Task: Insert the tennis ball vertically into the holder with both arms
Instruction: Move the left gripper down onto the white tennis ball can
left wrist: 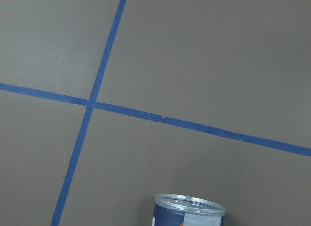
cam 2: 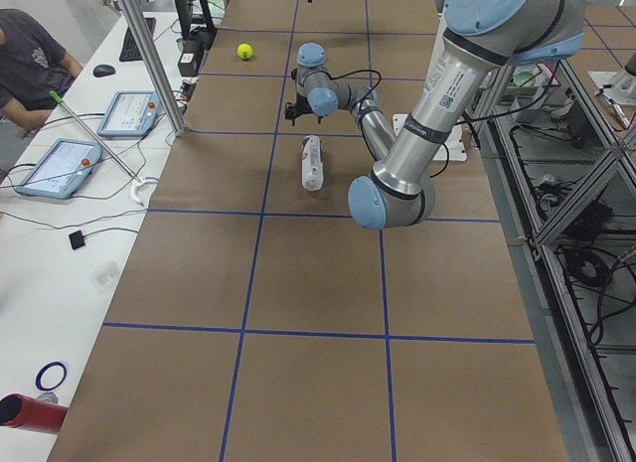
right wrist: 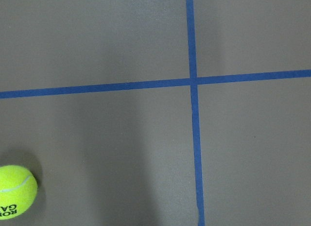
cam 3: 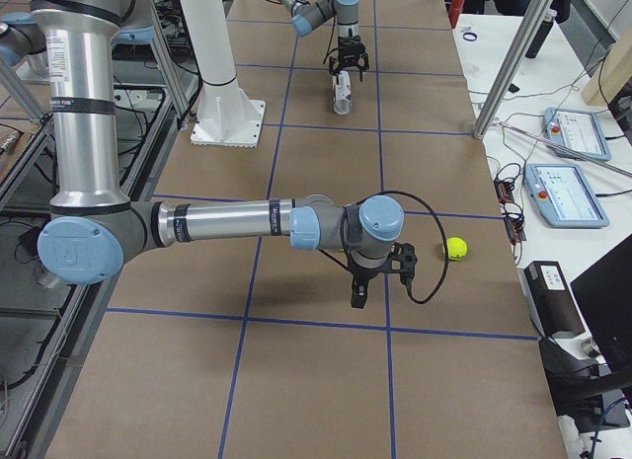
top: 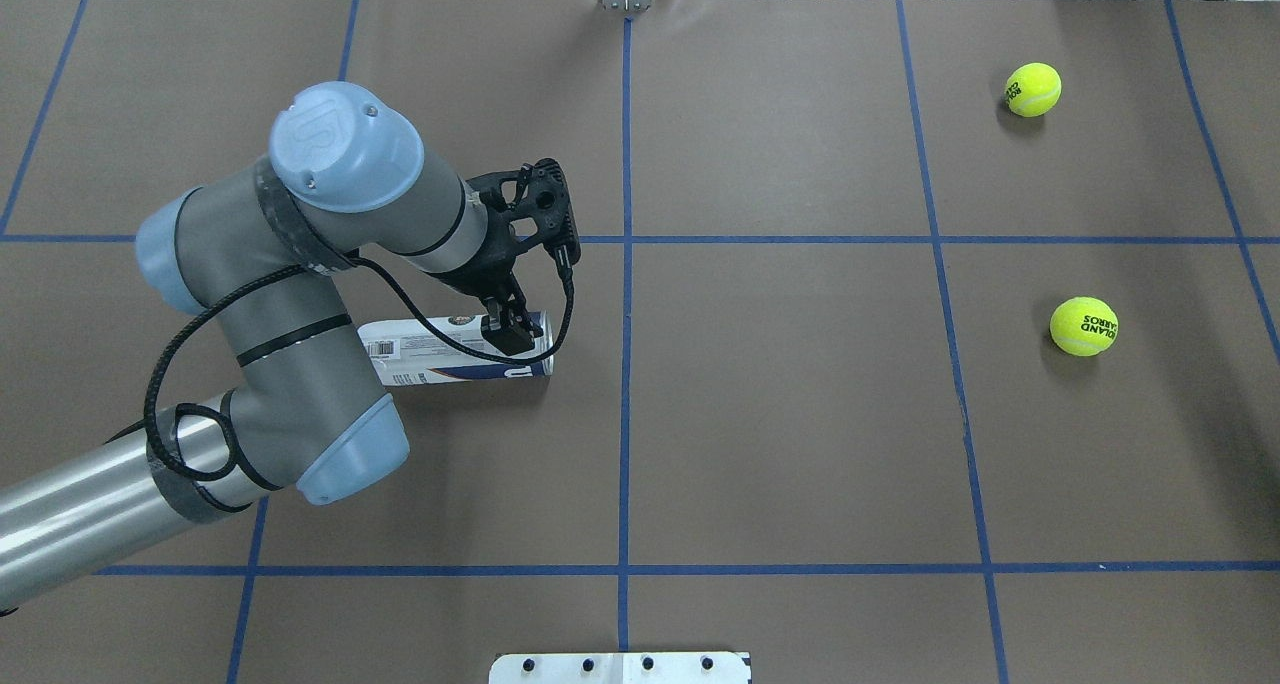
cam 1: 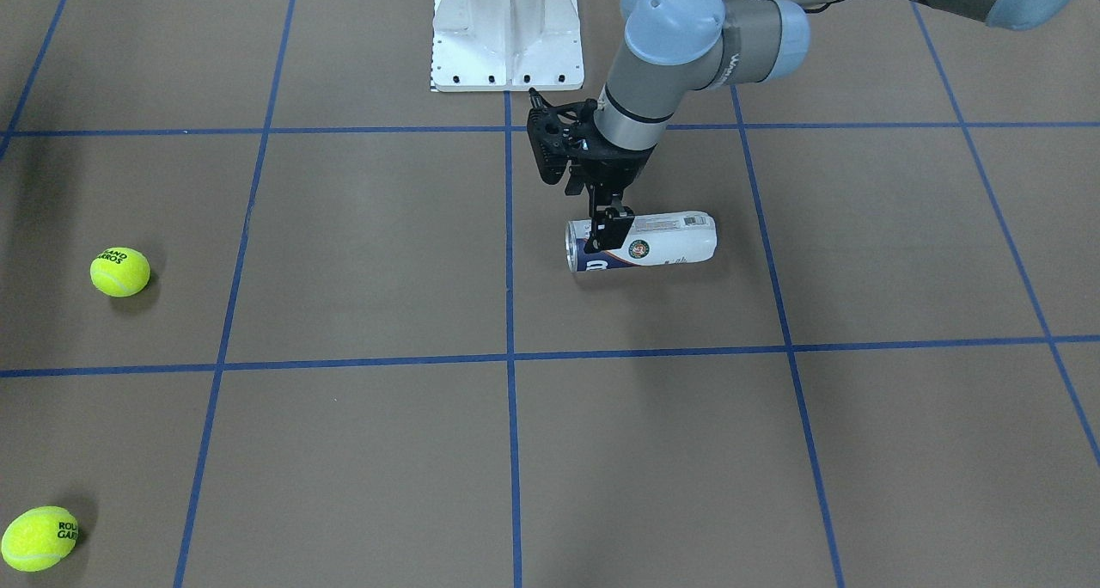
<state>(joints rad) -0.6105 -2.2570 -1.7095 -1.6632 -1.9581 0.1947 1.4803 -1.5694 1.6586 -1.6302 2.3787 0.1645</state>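
The holder [cam 1: 662,241] lies on its side on the brown table, open metal rim towards the table's middle. It also shows in the overhead view [top: 440,352] and, by its rim only, in the left wrist view [left wrist: 189,205]. My left gripper [cam 1: 608,231] reaches down over it near the open end, both fingers still above it, jaws spread; the holder rests on the table. Two yellow tennis balls [cam 1: 120,272] [cam 1: 39,538] lie far off on my right side. My right gripper [cam 3: 357,296] shows only in the exterior right view, low over the table beside a ball [cam 3: 455,248]; it is open.
The white pedestal base [cam 1: 507,29] stands at the robot's edge of the table. Blue tape lines [top: 626,264] grid the brown surface. The right wrist view shows one ball [right wrist: 14,193] at its lower left. A desk with tablets [cam 2: 55,166] stands along one side of the table.
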